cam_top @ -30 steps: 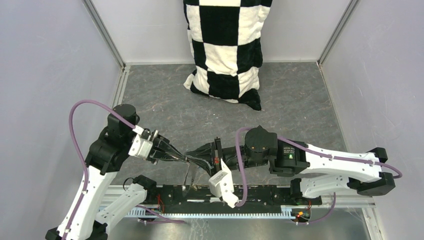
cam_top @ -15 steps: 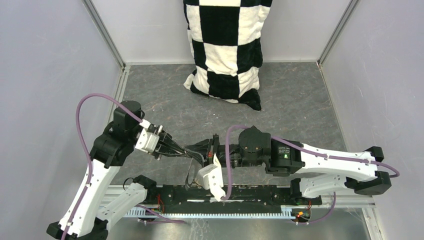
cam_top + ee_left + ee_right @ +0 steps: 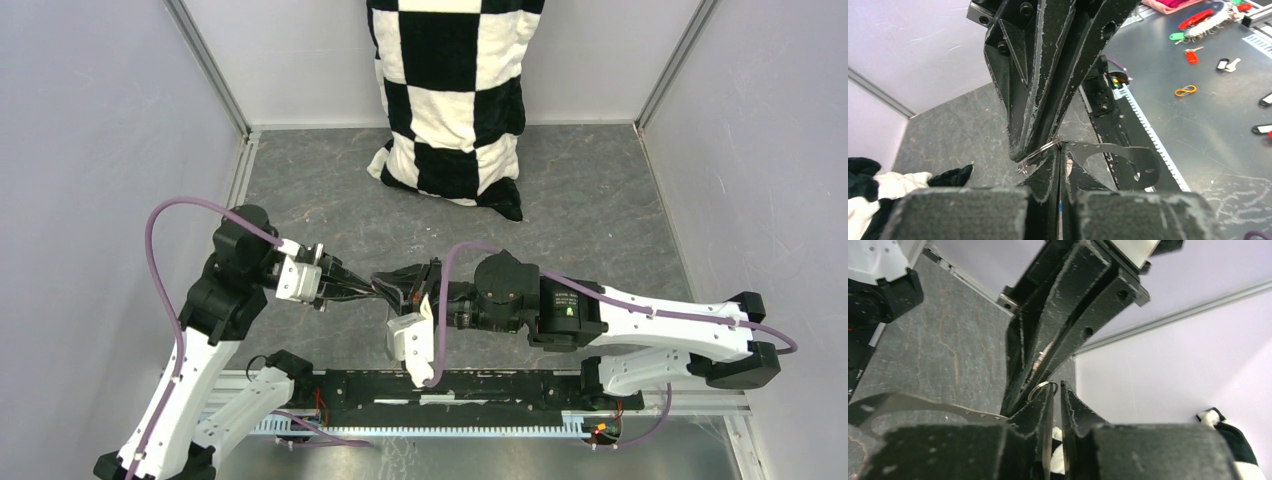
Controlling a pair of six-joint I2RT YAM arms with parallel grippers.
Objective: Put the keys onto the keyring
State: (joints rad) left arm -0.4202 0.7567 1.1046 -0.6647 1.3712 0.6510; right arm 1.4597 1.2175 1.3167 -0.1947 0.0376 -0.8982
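Keep both tips steady
Your left gripper [image 3: 1060, 156] clamps the keyring [image 3: 1120, 152]; the right gripper [image 3: 1055, 391]'s hold is unclear, so align tips carefully.

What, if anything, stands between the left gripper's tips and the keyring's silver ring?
Nothing visible does. The left gripper and the right gripper meet tip to tip above the table, with the silver ring right at their tips. The strap trails off to one side, not between them.
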